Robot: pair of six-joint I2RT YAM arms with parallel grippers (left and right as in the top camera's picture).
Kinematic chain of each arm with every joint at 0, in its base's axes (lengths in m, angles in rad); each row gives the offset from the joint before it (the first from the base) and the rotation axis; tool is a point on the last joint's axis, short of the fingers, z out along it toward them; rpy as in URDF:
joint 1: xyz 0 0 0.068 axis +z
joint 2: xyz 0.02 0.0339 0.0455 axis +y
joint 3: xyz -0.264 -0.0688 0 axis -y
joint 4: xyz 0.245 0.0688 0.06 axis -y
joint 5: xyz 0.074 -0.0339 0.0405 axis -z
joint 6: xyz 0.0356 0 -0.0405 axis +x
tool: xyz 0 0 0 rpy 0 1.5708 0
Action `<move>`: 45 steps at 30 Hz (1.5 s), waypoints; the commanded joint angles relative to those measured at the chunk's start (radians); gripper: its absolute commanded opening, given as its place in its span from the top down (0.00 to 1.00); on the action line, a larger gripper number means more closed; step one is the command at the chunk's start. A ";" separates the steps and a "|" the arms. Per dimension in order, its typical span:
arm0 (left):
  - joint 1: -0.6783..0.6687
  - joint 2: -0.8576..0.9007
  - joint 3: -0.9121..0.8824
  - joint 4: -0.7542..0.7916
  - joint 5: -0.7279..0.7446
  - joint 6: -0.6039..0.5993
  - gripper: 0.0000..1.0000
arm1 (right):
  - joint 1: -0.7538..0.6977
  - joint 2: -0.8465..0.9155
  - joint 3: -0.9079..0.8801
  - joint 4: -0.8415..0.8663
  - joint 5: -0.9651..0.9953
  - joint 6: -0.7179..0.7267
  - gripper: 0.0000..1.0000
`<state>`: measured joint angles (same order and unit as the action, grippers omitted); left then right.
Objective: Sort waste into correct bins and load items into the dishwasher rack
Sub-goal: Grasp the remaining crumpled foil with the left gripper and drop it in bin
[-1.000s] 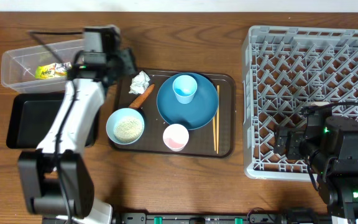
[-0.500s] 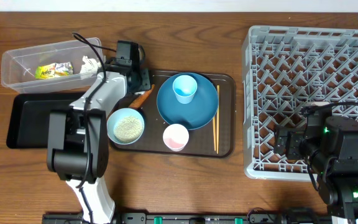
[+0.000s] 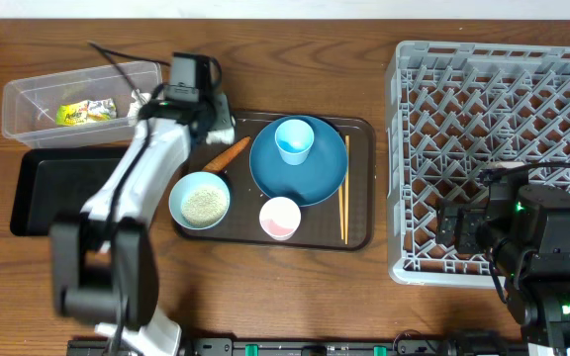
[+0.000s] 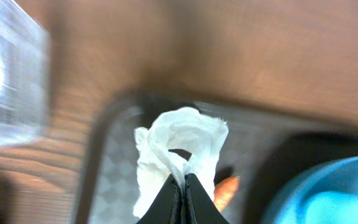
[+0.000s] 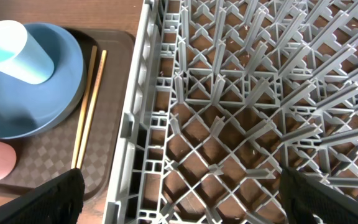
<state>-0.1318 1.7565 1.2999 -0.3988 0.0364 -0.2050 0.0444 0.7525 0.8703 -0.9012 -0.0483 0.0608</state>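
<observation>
The left gripper (image 4: 183, 185) is clenched on the crumpled white paper (image 4: 180, 140), its two dark fingertips pinching the lower edge of the wad over the far left corner of the brown tray (image 3: 359, 233). The carrot piece (image 3: 228, 154) lies on the tray just beside the paper, and its orange tip shows next to the fingers in the left wrist view. On the same tray the small bowl (image 3: 200, 201) holds rice. The light-blue cup (image 3: 294, 140) stands on the dark-blue dish (image 3: 317, 186), the pink cup (image 3: 279, 218) sits just in front of that dish, and the chopsticks (image 3: 343, 203) lie along its right side. To the left of the tray, the clear tub (image 3: 26, 99) holds the yellow-green wrapper (image 3: 85, 112), and the black tray (image 3: 46, 193) sits in front of the tub. The right gripper (image 5: 185, 193) hangs with its jaws spread wide over the near left part of the grey rack (image 3: 503, 109), grasping nothing.
</observation>
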 commanded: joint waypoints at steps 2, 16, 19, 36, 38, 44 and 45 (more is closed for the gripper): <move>0.044 -0.151 0.010 0.027 -0.122 0.007 0.94 | 0.008 -0.002 0.023 -0.003 0.007 0.013 0.01; 0.326 -0.073 0.010 0.175 -0.161 0.006 0.94 | 0.008 -0.002 0.023 -0.004 0.007 0.013 0.01; 0.354 -0.018 0.010 0.190 -0.161 0.006 0.93 | 0.008 -0.002 0.023 -0.004 0.007 0.013 0.01; 0.244 -0.221 0.013 0.091 0.153 0.006 0.49 | 0.008 -0.002 0.023 -0.005 0.007 0.013 0.01; 0.166 -0.255 0.013 0.026 0.208 0.006 0.47 | 0.008 -0.002 0.023 -0.005 0.006 0.013 0.01; -0.061 -0.238 0.013 -0.188 0.315 -0.003 0.44 | 0.008 -0.002 0.023 -0.008 0.006 0.013 0.01; -0.095 -0.227 0.013 -0.210 0.315 -0.003 0.44 | 0.008 -0.002 0.023 -0.009 0.006 0.013 0.01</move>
<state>-0.1619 1.4891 1.3132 -0.5739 0.2790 -0.2062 0.0444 0.7525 0.8703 -0.9081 -0.0483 0.0608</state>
